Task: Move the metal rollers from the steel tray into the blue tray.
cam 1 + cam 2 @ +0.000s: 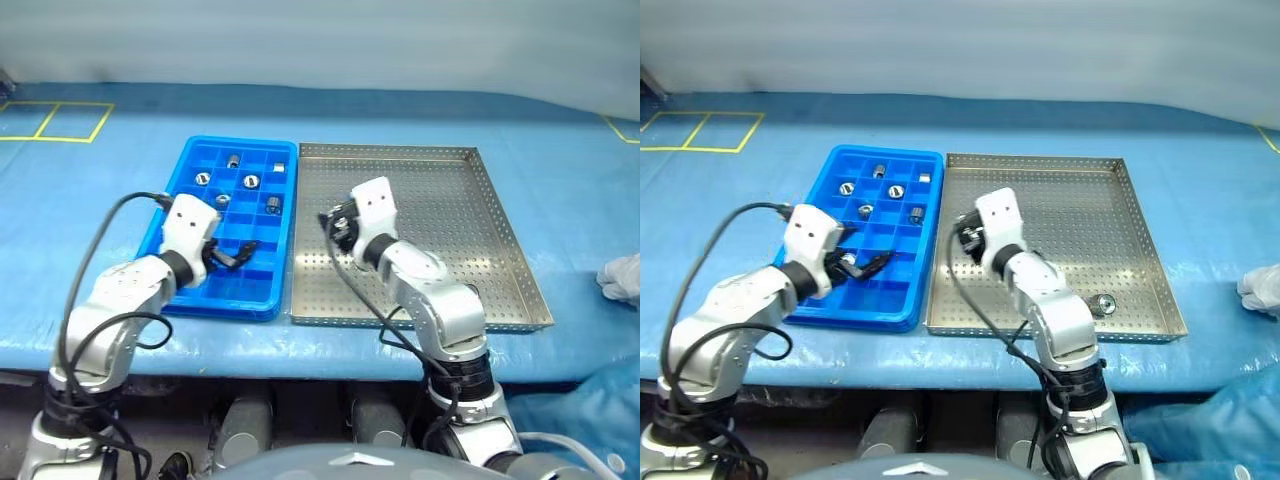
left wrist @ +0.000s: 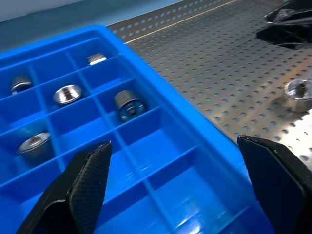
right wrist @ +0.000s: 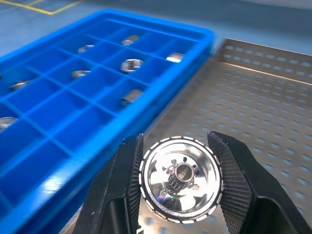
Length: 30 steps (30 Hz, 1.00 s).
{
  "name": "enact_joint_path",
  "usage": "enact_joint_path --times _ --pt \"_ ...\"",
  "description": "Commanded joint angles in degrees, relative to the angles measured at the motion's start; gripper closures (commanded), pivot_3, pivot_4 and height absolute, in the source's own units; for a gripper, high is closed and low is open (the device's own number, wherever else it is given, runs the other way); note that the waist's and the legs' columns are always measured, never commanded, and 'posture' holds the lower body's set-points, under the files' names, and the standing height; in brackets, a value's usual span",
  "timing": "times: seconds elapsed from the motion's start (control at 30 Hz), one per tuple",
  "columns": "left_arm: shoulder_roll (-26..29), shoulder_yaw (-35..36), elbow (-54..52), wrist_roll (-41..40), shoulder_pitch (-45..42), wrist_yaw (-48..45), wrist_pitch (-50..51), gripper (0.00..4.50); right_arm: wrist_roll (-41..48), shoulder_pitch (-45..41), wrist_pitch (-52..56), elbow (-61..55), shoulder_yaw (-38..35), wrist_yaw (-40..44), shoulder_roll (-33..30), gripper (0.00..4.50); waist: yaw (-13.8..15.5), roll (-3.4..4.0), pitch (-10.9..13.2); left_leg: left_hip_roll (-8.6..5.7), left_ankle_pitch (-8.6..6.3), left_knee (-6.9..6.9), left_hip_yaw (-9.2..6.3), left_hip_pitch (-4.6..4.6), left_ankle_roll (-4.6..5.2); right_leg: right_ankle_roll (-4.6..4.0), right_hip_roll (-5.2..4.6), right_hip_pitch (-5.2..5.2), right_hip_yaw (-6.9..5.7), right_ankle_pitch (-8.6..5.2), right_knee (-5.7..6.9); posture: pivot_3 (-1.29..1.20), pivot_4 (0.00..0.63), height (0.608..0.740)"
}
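Observation:
My right gripper [image 3: 181, 181] is shut on a shiny metal roller [image 3: 165, 165] and holds it over the steel tray [image 1: 450, 230], near that tray's left rim beside the blue tray [image 1: 225, 290]. In the head views the right gripper [image 1: 337, 226] points left toward the blue tray. Several rollers [image 1: 251, 182] lie in the far compartments of the blue tray. One roller [image 1: 1102, 305] rests on the steel tray's floor near its front right. My left gripper [image 1: 236, 258] is open above the blue tray's near compartments, its fingers [image 2: 83, 185] spread wide with nothing between them.
The two trays sit side by side on a blue table covering. A white glove [image 1: 622, 278] lies at the right edge. Yellow tape lines [image 1: 60, 120] mark the covering at far left. The table's front edge runs just below the trays.

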Motion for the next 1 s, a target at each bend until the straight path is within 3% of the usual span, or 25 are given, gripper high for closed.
enact_joint_path --times 0.03,0.27,0.47,0.63,0.83,1.0 --pt "1.98 6.0 -4.7 0.32 1.86 1.6 2.73 0.01 2.0 -2.94 -2.17 0.28 3.71 3.59 0.36 2.61 0.37 -0.02 0.01 -0.01 0.0 0.0 -0.01 -0.01 0.0 0.0 -0.01 0.01 -0.01 0.0 0.0 0.23 0.15 0.74" --pt "1.62 10.95 -6.54 0.96 4.98 5.31 7.23 0.01 2.18 -6.63 -4.67 7.35 9.94 5.59 4.52 2.61 2.12 -0.02 0.0 0.01 0.0 0.0 -0.05 0.02 -0.02 -0.01 -0.01 0.0 -0.1 -0.01 0.02 0.29 0.15 0.74" --pt "0.18 10.44 -8.42 0.5 5.97 6.87 8.69 0.01 2.26 -5.0 -4.94 12.73 15.44 6.73 7.88 2.61 3.32 -0.04 0.0 0.01 0.01 -0.15 -0.07 0.01 -0.05 -0.1 -0.01 -0.05 -0.16 -0.06 0.0 0.32 0.15 0.74" --pt "-0.32 9.5 -8.78 0.43 5.63 6.89 9.09 0.01 2.32 -5.1 -5.06 16.16 15.49 7.2 8.84 2.61 3.94 -0.04 0.0 0.02 0.05 -0.16 -0.16 0.02 -0.13 -0.15 -0.01 -0.03 -0.26 -0.09 0.01 0.31 0.15 0.74" --pt "-0.36 8.15 -8.15 0.26 4.54 6.29 8.37 0.01 0.78 -5.13 -7.8 15.1 13.62 5.02 8.46 0.87 4.2 -0.04 -0.01 0.03 0.07 -0.17 -0.2 0.02 -0.18 -0.16 -0.01 -0.03 -0.3 -0.09 0.03 0.3 0.15 0.74" --pt "-2.45 4.72 -7.3 -1.84 1.71 3.78 5.45 0.01 -0.07 -4.07 -8.34 6.77 6.7 1.06 5.6 0.87 4.73 -0.05 -0.01 0.01 0.08 -0.19 -0.24 -0.03 -0.2 -0.18 -0.04 -0.04 -0.34 -0.1 0.0 0.27 0.15 0.74"
